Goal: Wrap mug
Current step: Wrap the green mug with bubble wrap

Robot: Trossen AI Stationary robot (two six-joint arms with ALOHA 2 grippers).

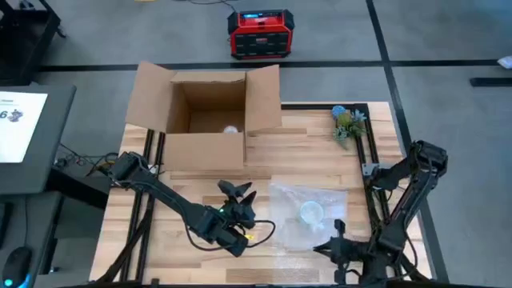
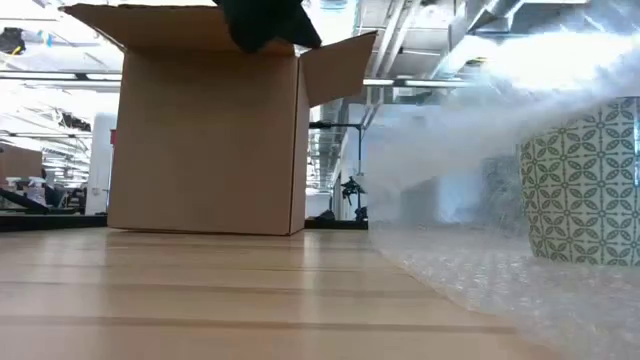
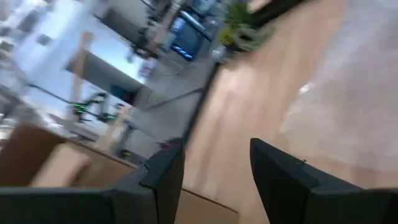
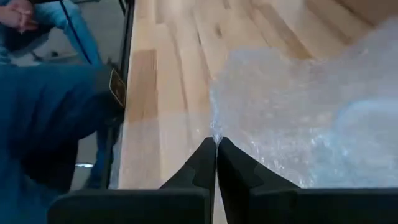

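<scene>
the table (image 1: 312,152) is pale wood planks, smooth with a soft sheen, framed in black metal rails. the box (image 1: 204,112) is plain brown cardboard — matt, with raw cut edges on its flaps. the bubble wrap (image 1: 300,216) is clear plastic film, pebbled and glinting, cloudy where it layers. the mug (image 2: 585,180) looks like glazed ceramic, white with a green leaf-lattice print. the right gripper (image 4: 216,144) has matt black plastic-looking fingers pressed on the wrap's edge — the left gripper (image 3: 214,168) shows the same dull black finish.
</scene>
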